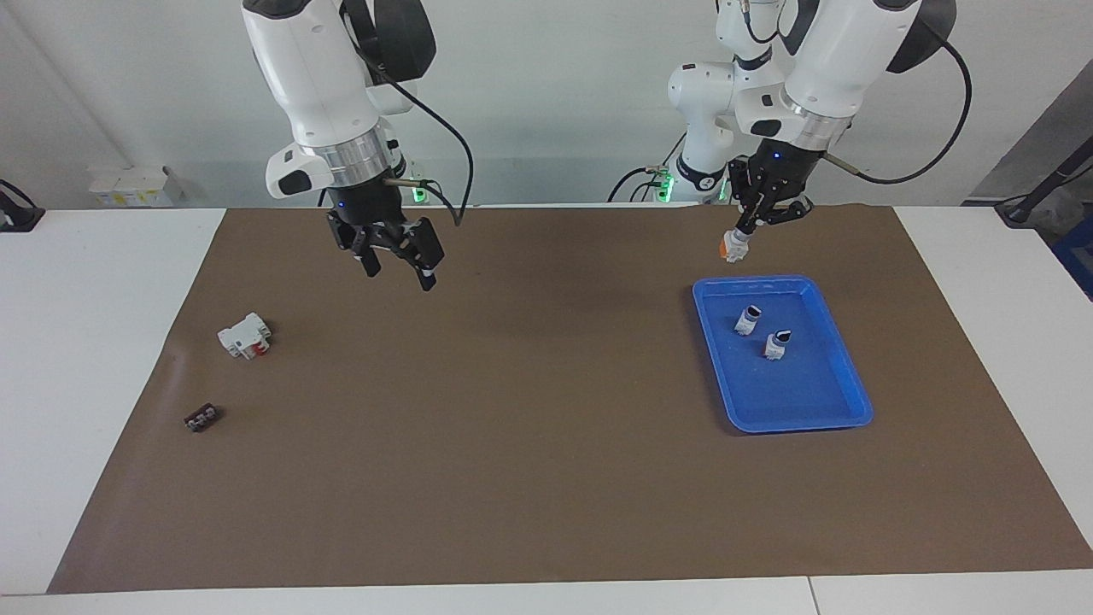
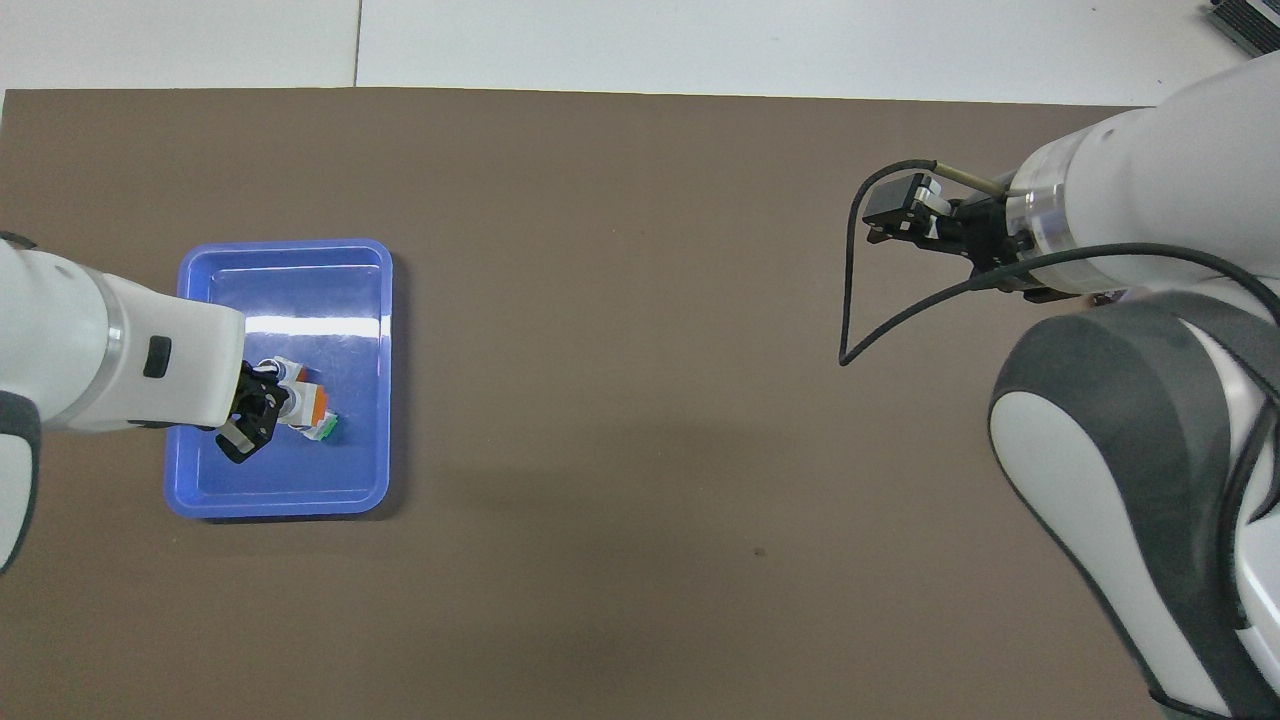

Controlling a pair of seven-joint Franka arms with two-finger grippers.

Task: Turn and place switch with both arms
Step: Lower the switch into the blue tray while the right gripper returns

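My left gripper (image 1: 743, 231) is shut on the switch (image 1: 733, 247), a small white-grey body with its orange end pointing down. It hangs in the air over the blue tray (image 1: 798, 423). In the overhead view the held switch (image 2: 308, 404) and left gripper (image 2: 275, 404) cover the tray's (image 2: 285, 246) inside. My right gripper (image 1: 400, 275) is open and holds nothing, raised over bare mat toward the right arm's end; the overhead view shows this gripper (image 2: 882, 215) too.
Two other small switches (image 1: 748, 318) (image 1: 777, 343) stand in the tray. A white block with a red part (image 1: 244, 335) and a tiny black block (image 1: 201, 418) lie on the brown mat (image 1: 512, 444) toward the right arm's end.
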